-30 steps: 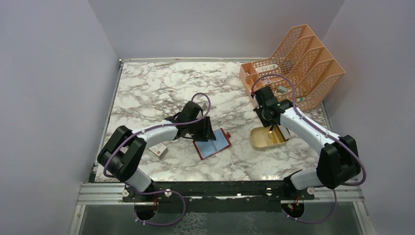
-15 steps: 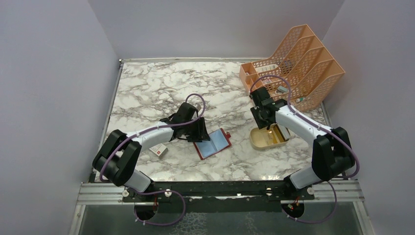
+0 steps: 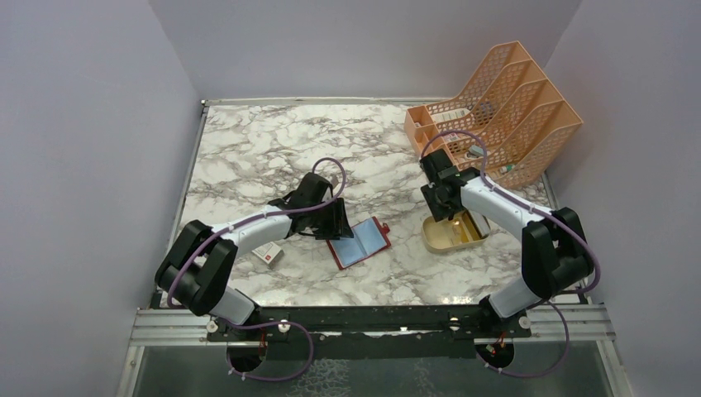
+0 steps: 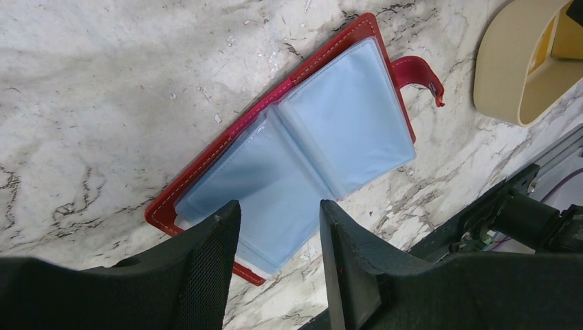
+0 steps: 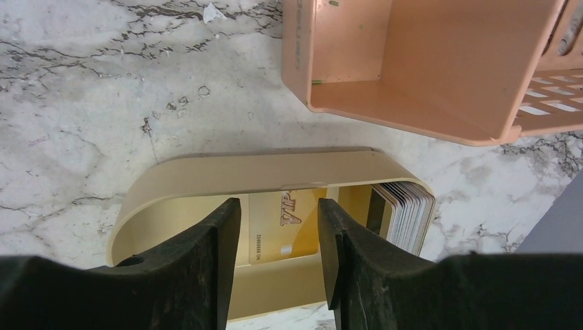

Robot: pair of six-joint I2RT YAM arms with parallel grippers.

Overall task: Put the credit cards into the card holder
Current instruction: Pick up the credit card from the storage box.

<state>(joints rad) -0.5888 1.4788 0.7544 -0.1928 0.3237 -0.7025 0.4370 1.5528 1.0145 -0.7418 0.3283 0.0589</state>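
The card holder [image 3: 359,242] lies open and flat on the marble worktop [image 3: 264,149], near the middle and towards the near edge. Its red cover faces down and its pale blue clear sleeves [image 4: 330,130] face up. Its snap tab [image 4: 419,72] sticks out on the side towards the tray. The credit cards are not in it. A gold card [image 5: 285,223] lies flat in the beige oval tray [image 5: 261,168], to the right of the card holder and apart from it. A stack of further cards [image 5: 407,214] stands on edge at the tray's right end.

Just behind the tray is the orange mesh file rack [image 3: 504,107], its nearest bin close to the tray's rim. A small white box with a red mark [image 3: 267,253] lies to the left of the card holder, beside the left arm.

The left hand [image 4: 280,210] is low over the card holder's left edge, its fingers released and nothing between them; whether it touches the sleeves cannot be told. The right hand [image 5: 278,206] points down over the tray, fingers spread and empty, with the gold card showing in the gap.

The gold card bears raised lettering and a line of small print; the tray's rim hides part of it and the raised lettering reads 'VIP'.
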